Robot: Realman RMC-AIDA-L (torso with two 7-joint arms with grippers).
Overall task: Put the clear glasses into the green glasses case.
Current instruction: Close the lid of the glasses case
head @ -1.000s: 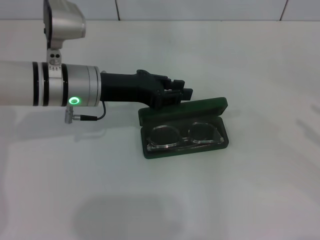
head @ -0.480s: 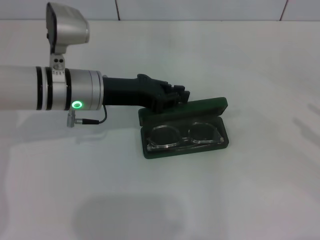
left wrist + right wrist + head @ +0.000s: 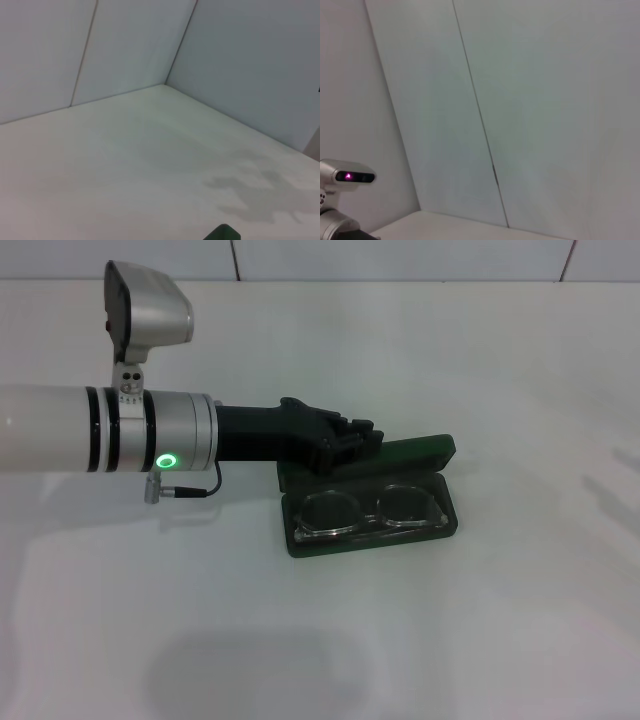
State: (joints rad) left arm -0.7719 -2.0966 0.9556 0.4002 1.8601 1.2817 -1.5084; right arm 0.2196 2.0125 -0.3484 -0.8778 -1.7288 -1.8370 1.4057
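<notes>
Over the green glasses case [image 3: 368,498], left gripper [image 3: 362,437] nearer its lid than before, finger state unclear.

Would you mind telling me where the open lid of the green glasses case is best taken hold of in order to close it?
Probably by the lid's free far edge, coming from behind the green glasses case. The lid leans back from its hinge, so that edge swings furthest. The left pincer is already there, and the clear glasses lie inside.
</notes>
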